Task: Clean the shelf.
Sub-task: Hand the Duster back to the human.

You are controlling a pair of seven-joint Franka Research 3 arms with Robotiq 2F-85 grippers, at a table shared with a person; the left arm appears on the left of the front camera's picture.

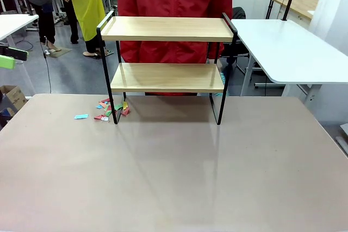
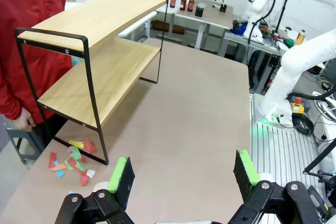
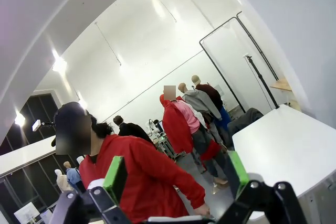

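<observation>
A: Standing at the table's (image 1: 174,177) far edge, the shelf (image 1: 166,28) has both boards bare, a person in red (image 1: 174,4) behind it.
B: Scraps?
A: Coloured paper bits (image 1: 109,110) lie by its left legs.
B: Grippers?
A: Left gripper (image 2: 184,174) gapes above the table; right gripper (image 3: 176,174) gapes too, aimed at the room. No writing is legible.

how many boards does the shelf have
2. The top board sits at the shelf's rail height; the lower board hangs midway down the black legs. Both look bare.
</observation>
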